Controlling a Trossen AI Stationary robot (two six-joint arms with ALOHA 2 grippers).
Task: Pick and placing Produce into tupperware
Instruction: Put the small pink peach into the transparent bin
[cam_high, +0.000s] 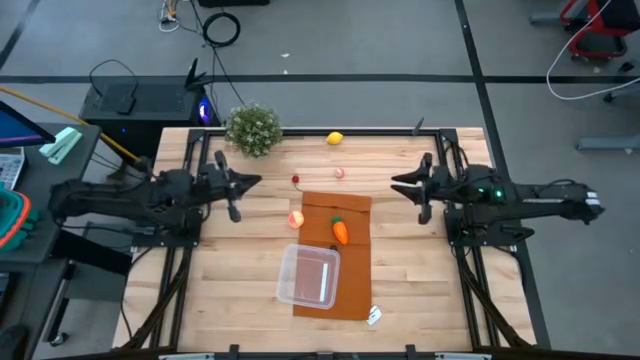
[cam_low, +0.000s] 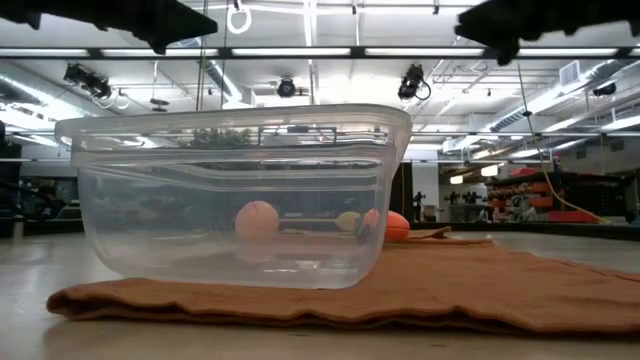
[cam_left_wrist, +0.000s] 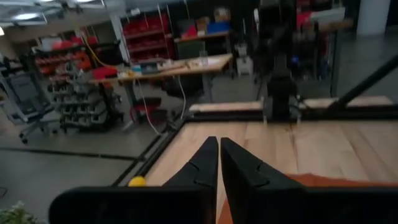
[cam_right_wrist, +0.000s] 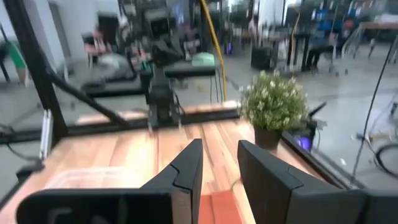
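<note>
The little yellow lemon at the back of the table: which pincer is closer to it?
Right, by a little. The lemon lies between the arms; the right pincer is nearer than the left pincer, and neither touches it.

This is a robotics lab set in a large workshop hall. A wooden table (cam_high: 420, 260) stands in a black metal frame (cam_high: 480, 270) on a grey concrete floor, with cables (cam_high: 222, 28) lying loose across it. A computer box (cam_high: 140, 100) with a blue light sits just behind the table. Beyond it stand red storage bins on shelves (cam_left_wrist: 146, 40), a workbench (cam_left_wrist: 174, 65) crowded with gear, and a rolling office chair (cam_left_wrist: 25, 102). Overhead run long strip lights (cam_low: 300, 50) and ceiling-mounted cameras (cam_low: 412, 82). A small potted plant (cam_right_wrist: 273, 106) stands at the table's edge.
</note>
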